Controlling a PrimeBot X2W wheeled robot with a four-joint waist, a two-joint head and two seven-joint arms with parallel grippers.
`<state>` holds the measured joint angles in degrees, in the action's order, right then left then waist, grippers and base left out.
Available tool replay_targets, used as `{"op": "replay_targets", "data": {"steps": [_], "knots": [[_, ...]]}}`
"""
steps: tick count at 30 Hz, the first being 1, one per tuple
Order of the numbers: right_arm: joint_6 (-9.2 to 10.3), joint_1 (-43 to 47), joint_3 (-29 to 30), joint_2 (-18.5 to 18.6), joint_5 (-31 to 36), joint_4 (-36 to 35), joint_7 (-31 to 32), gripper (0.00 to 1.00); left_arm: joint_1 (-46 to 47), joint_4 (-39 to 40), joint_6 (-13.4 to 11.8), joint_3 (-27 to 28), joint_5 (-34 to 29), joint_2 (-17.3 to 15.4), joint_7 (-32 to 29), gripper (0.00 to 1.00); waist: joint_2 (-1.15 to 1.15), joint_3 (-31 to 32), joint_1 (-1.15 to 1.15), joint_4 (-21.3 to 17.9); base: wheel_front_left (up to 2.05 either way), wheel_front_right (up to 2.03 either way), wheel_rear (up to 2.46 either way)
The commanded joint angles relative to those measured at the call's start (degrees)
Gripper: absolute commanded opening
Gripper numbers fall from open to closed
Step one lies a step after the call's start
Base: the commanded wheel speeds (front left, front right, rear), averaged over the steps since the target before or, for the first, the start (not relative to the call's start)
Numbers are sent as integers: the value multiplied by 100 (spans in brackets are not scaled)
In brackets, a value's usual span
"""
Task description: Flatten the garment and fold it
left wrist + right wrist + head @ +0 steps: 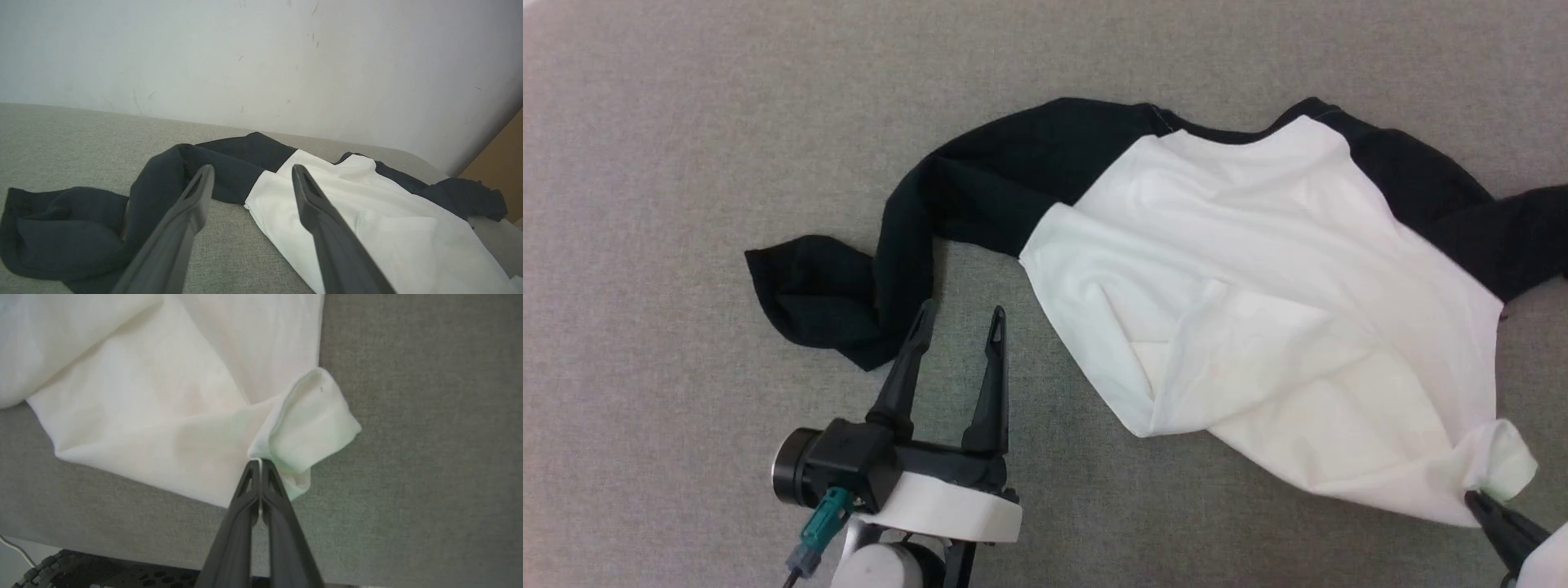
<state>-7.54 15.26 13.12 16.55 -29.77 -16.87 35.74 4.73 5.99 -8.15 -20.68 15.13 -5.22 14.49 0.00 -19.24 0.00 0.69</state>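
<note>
The garment [1258,286], a white T-shirt with black sleeves, lies crumpled and back-side up on the grey surface, its black neck trim at the far edge. One black sleeve [849,278] trails off to the left, twisted. My left gripper [960,322] hovers open just right of that sleeve's end, nothing between its fingers; the left wrist view shows the sleeve [81,228] beside the left finger. My right gripper [260,462] is shut on the white hem corner [310,420] at the shirt's near right, which bunches up at the fingertips [1490,506].
Grey fabric surface [686,122] spreads wide to the left and front. A pale wall [261,61] rises behind the far edge, with a brown panel [500,163] at its right. A dark perforated base part [102,575] sits below the near edge.
</note>
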Motion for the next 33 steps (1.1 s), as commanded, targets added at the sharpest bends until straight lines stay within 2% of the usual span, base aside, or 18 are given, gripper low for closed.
{"op": "replay_targets", "data": {"steps": [1, 5, 6, 7, 8, 9, 15, 18, 21, 27, 29, 30, 32, 33], "knots": [[5, -43, -124, 54, 136, 175, -17, 0, -13, -14, 18, -4, 17, -46, -27, 100, 0, 77, 0, 11, 0, 0, 0], [5, -77, -252, 218, 210, 411, 9, 0, -67, 17, -7, 31, 42, -103, -58, 100, 0, 179, 0, 37, 0, 0, 0], [5, -112, -232, 228, 199, 410, -18, 3, -88, 25, -13, 37, 52, -112, -62, 100, 0, 203, 0, 42, 0, 0, 0], [5, -152, -223, 259, 205, 375, -57, 38, -109, 30, -20, 41, 60, -119, -66, 100, 0, 227, 0, 47, 0, 0, 0], [5, -210, -187, 258, 178, 320, -112, 48, -129, 35, -31, 46, 70, -121, -67, 100, 0, 248, 0, 50, 0, 0, 0], [5, -281, -124, 228, 123, 248, -158, 100, -149, 38, -37, 46, 80, -121, -67, 100, 0, 268, 0, 55, 0, 0, 0], [5, -885, -13, 294, -161, -687, -322, 100, -205, 30, -36, -5, 133, -103, -60, 100, 0, 344, 0, 120, 0, 0, 0], [5, -1213, -326, 448, -167, -1050, -250, 100, -194, 12, -26, -33, 152, -90, -53, 100, 0, 358, 0, 178, 0, 0, 0], [5, -1501, -924, 541, -208, -1183, 25, 100, -184, -9, -18, -47, 168, -84, -44, 100, 0, 359, 0, 235, 0, 0, 0], [5, -2234, -2184, 719, -122, -590, 446, 100, -137, -64, 16, -123, 186, -60, -30, 100, 0, 280, 0, 412, 0, 0, 0], [5, -2370, -2364, 737, -89, -401, 473, 100, -129, -74, 17, -130, 190, -58, -29, 100, 0, 262, 0, 438, 0, 0, 0], [5, -2627, -2714, 808, 20, 37, 571, 100, -105, -93, 24, -145, 196, -54, -28, 100, 0, 217, 0, 494, 0, 0, 0], [5, -2843, -3043, 873, 97, 507, 697, 100, -67, -123, 42, -177, 198, -46, -27, 100, 0, 180, 0, 563, 0, 0, 0], [5, -2843, -3043, 873, 97, 507, 697, 100, -67, -123, 42, -177, 198, -46, -27, 100, 0, 180, 0, 563, 0, 0, 0]]}}
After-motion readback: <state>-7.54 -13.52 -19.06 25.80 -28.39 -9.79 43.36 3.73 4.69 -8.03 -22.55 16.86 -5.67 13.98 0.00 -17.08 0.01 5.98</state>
